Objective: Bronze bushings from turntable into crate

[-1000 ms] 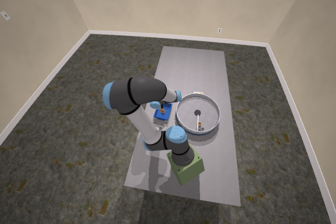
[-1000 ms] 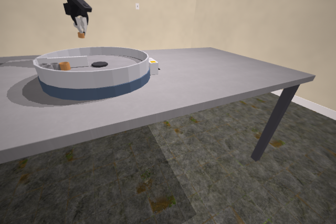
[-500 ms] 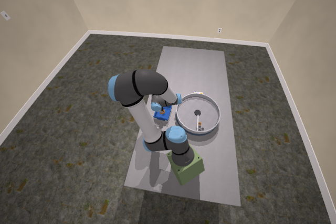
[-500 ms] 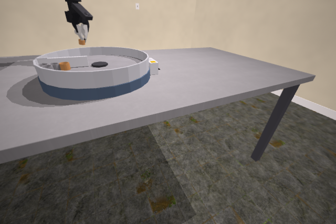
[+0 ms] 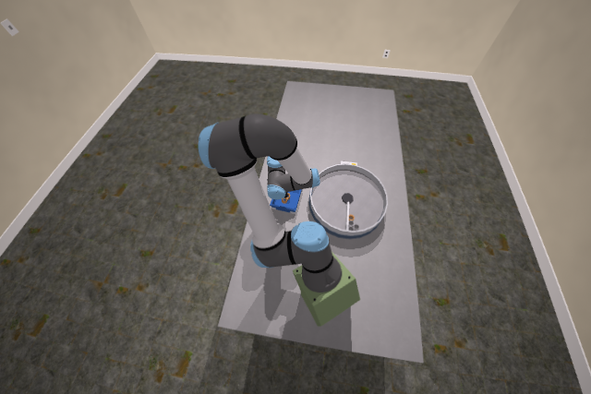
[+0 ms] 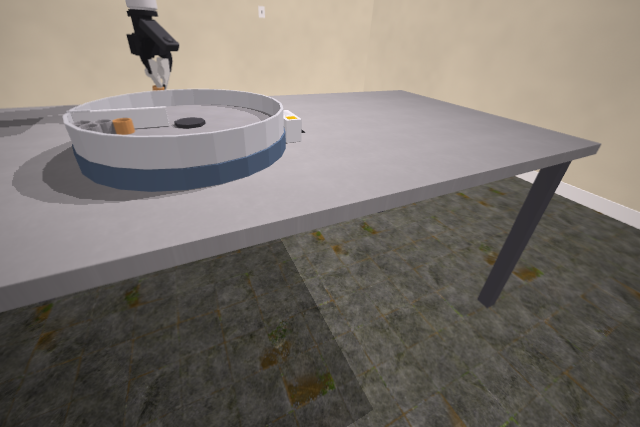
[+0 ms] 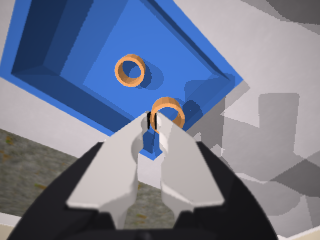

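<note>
My gripper (image 6: 162, 83) (image 7: 152, 112) is shut on the wall of a bronze bushing (image 6: 158, 87) (image 7: 167, 101), held above the near corner of the blue crate (image 5: 281, 206) (image 7: 227, 80). Another bronze bushing (image 7: 119, 71) stands on the crate floor. On the turntable (image 5: 367, 185) (image 6: 186, 148), a bronze bushing (image 5: 351, 217) (image 6: 123, 126) stands by the thin white divider (image 5: 347, 213) (image 6: 149, 114). Grey steel bushings (image 5: 355, 226) (image 6: 104, 125) stand beside it near the rim, partly hidden by the rim in the exterior view.
The turntable has a raised rim and a black hub (image 5: 347, 197) (image 6: 189, 122). A small white box with a yellow top (image 6: 293, 128) is at its outer side. The green robot base (image 5: 336, 301) stands on the grey table (image 5: 343, 117) (image 6: 413, 138).
</note>
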